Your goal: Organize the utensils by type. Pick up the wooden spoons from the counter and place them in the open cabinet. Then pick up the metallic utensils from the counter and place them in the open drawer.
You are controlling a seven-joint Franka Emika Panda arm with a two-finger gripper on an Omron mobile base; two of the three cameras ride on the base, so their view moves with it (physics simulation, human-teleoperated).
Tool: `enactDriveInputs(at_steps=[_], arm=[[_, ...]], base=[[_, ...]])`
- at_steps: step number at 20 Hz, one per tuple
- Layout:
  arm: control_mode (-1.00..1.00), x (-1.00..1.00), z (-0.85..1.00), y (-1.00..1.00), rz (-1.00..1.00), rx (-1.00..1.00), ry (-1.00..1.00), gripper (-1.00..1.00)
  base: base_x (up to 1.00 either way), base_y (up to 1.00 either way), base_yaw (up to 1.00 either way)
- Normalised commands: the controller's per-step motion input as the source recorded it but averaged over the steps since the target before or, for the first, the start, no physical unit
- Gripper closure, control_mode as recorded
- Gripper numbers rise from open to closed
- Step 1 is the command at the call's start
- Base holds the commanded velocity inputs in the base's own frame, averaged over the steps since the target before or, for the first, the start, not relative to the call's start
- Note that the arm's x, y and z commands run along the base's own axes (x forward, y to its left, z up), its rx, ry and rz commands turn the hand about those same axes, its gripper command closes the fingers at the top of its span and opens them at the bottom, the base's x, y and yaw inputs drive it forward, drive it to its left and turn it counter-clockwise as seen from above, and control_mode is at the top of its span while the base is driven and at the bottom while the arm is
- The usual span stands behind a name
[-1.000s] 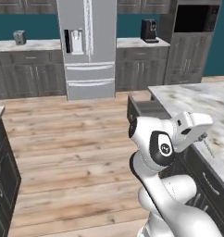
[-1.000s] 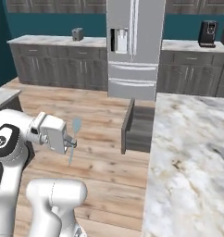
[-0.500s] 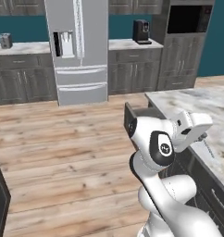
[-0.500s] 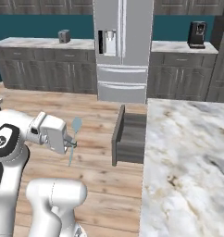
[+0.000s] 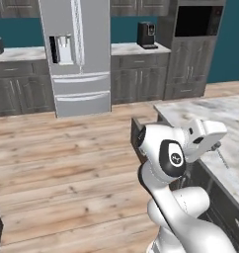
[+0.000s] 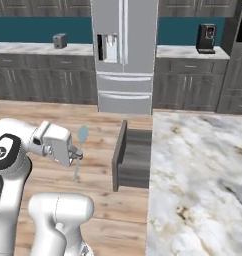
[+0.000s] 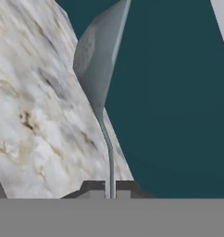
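The spoon (image 7: 97, 65) looks smooth, matt grey metal; the counter (image 6: 193, 170) is polished veined marble; beside it, the drawer (image 6: 133, 157) is dark, matt wood-grain.

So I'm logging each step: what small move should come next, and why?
Probably carry the metal spoon across and over the open drawer before letting go. The tool is shut on the spoon's handle, holding it above the wooden floor, off to the side of the drawer, which stands pulled out from the counter.

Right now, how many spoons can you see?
1: the grey metal spoon is clamped by its handle in the gripper, held over the wood floor left of the open drawer. Others may be out of view.
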Motion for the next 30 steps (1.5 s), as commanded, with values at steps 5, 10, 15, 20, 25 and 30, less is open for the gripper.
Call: enactDriveInputs(at_steps=[5,10,15,20,25,30], arm=[[1.00,0.00,0.00,0.00,0.00,0.00,0.00,1.00],[1.00,0.00,0.00,0.00,0.00,0.00,0.00,1.00],[1.00,0.00,0.00,0.00,0.00,0.00,0.00,1.00],[1.00,0.00,0.00,0.00,0.00,0.00,0.00,1.00],[1.00,0.00,0.00,0.00,0.00,0.00,0.00,1.00],[1.00,0.00,0.00,0.00,0.00,0.00,0.00,1.00]], base=[[0.33,-0.49,-0.01],[0.36,-0.31,0.00],[0.46,-0.09,0.00],[0.38,-0.20,-0.04],[0.36,-0.22,-0.06],[0.40,-0.16,-0.07]])
